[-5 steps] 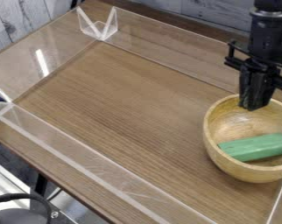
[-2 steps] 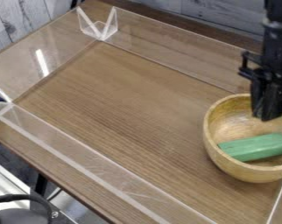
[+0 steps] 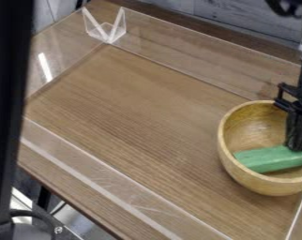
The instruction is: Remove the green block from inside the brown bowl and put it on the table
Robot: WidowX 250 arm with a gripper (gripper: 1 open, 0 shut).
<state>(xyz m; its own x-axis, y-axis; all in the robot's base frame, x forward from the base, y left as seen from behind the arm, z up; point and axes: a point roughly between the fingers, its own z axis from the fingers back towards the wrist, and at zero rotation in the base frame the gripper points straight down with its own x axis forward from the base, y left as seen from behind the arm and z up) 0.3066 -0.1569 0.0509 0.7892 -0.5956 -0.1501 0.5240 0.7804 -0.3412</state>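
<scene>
The brown bowl (image 3: 236, 125) stands on the table (image 3: 135, 103) at the right edge of the camera view. The green block (image 3: 269, 160) lies flat inside it, towards the near right. My gripper (image 3: 295, 144) reaches down into the bowl from above. Its dark fingers are together, and their tips are at the block's right end. Whether they pinch the block is not clear, and its far right end is hidden behind them.
Low clear acrylic walls (image 3: 79, 155) border the tabletop, with a clear corner bracket (image 3: 103, 26) at the back left. A dark blurred vertical band (image 3: 8, 103) covers the left edge of the view, close to the camera.
The gripper has moved right and down, from above the bowl's back rim into the bowl at the block's right end. A dark band now covers the left of the view.
</scene>
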